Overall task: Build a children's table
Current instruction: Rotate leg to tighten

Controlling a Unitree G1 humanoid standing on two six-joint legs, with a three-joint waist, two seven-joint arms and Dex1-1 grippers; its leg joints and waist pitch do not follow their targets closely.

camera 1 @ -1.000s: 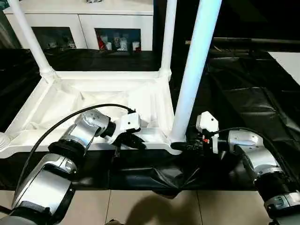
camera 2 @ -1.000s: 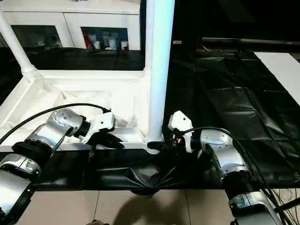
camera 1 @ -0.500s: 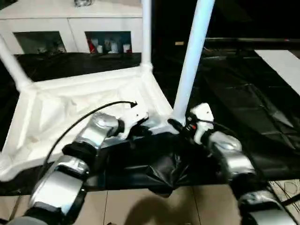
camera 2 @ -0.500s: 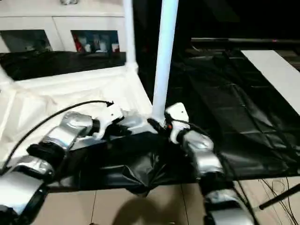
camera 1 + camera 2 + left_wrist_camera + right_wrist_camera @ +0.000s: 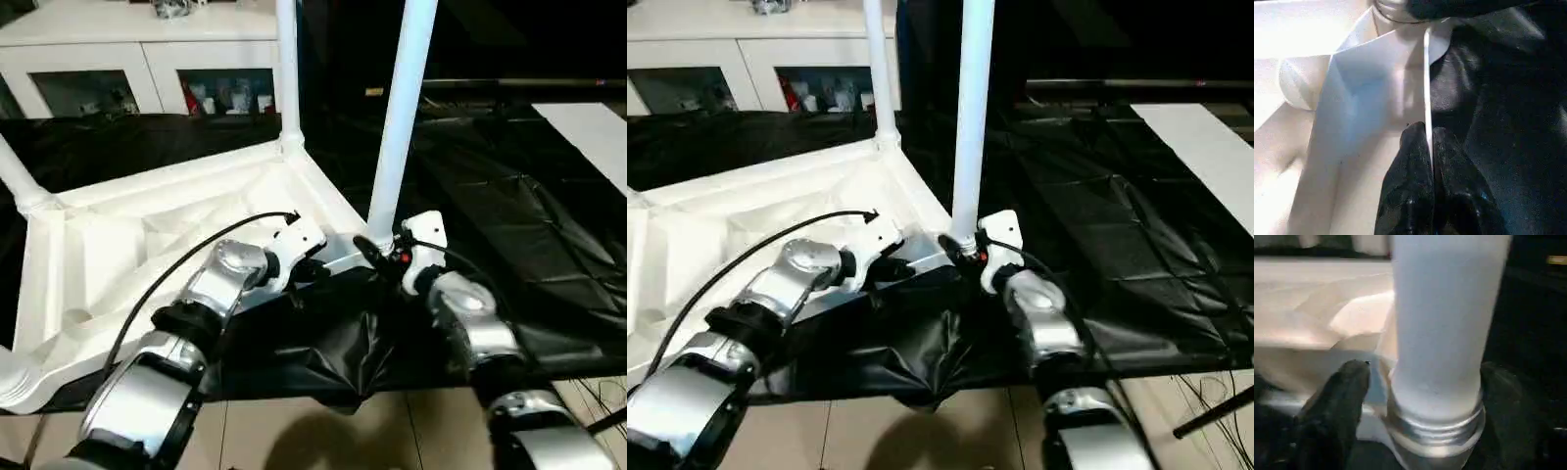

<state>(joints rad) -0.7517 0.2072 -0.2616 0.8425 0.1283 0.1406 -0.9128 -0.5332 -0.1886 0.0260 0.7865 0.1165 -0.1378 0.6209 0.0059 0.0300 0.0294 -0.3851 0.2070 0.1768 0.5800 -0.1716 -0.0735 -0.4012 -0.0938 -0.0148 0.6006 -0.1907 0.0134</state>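
Note:
The children's table lies upside down on a black sheet, its white ribbed tabletop (image 5: pixel 108 245) facing up. Three white legs stand in corner sockets: the near right leg (image 5: pixel 400 127), a far leg (image 5: pixel 286 69) and a left leg (image 5: pixel 18 176). My left gripper (image 5: pixel 299 277) is shut on the thin near rim of the tabletop (image 5: pixel 1376 73), its fingers (image 5: pixel 1413 171) pinching the edge. My right gripper (image 5: pixel 370 253) is open, with its fingers (image 5: pixel 1339 396) on either side of the near right leg's base (image 5: pixel 1440 357), just above the threaded collar.
A white cabinet (image 5: pixel 118 49) with glass doors stands behind the tabletop. The black sheet (image 5: pixel 509 196) lies crumpled at its near edge, with tiled floor (image 5: pixel 343 431) in front. A white panel (image 5: pixel 588 127) lies at the far right.
The tabletop has turned on the sheet: its near right corner has gone away from me and its far left corner has come nearer. My view has shifted too. The right gripper's jaws stand wider around the leg.

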